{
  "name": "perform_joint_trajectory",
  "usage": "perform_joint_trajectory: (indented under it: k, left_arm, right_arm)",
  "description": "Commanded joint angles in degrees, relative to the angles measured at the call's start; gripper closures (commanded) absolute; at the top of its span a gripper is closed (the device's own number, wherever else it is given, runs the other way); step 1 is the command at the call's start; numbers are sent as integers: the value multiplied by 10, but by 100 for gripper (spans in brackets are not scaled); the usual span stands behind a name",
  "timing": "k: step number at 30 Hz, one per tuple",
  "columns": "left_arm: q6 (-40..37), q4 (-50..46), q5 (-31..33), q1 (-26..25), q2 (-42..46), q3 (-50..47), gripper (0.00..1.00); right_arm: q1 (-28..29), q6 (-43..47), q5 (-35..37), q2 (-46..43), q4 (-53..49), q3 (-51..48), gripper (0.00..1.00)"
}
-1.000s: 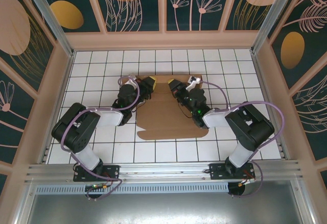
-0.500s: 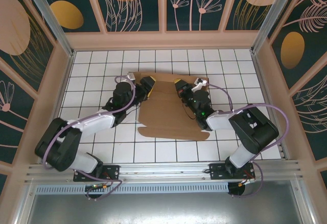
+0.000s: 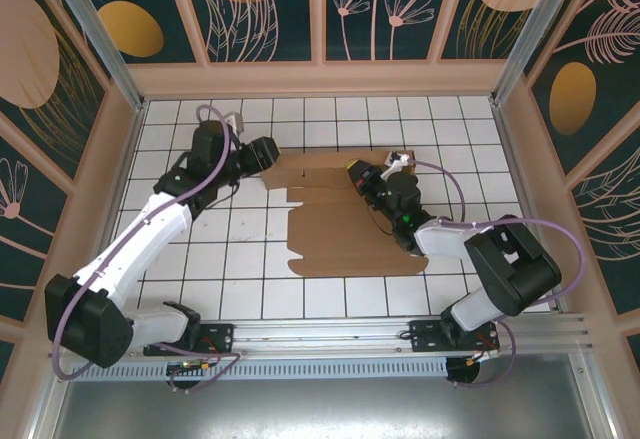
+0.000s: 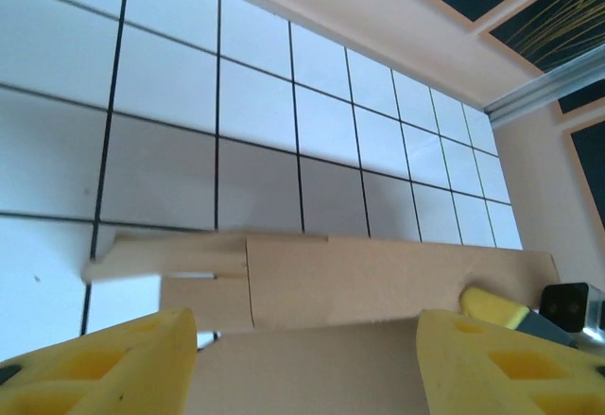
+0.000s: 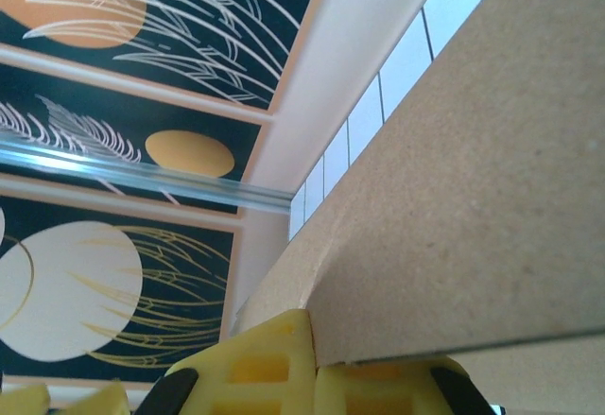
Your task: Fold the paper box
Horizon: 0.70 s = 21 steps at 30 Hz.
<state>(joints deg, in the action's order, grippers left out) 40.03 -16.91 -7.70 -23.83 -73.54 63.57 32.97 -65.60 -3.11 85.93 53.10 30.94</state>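
Note:
The paper box (image 3: 350, 234) is a flat brown cardboard sheet with flaps, lying in the middle of the white tiled table. My left gripper (image 3: 268, 151) hovers open at the sheet's far-left corner. In the left wrist view the cardboard (image 4: 378, 278) runs beneath and between the yellow fingers (image 4: 104, 358) without touching them. My right gripper (image 3: 355, 171) is shut on a far flap of the sheet. In the right wrist view that flap (image 5: 473, 198) rises tilted from the seam of the pressed-together gripper (image 5: 317, 363).
The tiled table (image 3: 200, 259) is ringed by a low beige wall (image 3: 320, 77) with patterned panels above it. Both arm bases stand on the metal rail (image 3: 320, 334) at the near edge. The right gripper's yellow finger (image 4: 492, 306) shows in the left wrist view.
My left gripper has opened, let go of the cardboard and swung out toward the far left as the arm stretched. The sheet and my right gripper have shifted slightly right.

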Motion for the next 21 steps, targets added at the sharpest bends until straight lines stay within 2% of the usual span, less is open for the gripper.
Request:
perform_joint_trajectory:
  k: [1, 7, 21]
  left_arm:
    - [-56, -58, -71, 5, -45, 29, 38]
    - [-26, 1, -147, 4, -104, 26, 39]
    - [1, 66, -159, 4, -125, -23, 40]
  right_arm:
    - [-7, 35, -29, -22, -8, -11, 96]
    - [-7, 44, -39, -24, -31, -3, 97]
    - [-5, 33, -50, -3, -9, -5, 97]
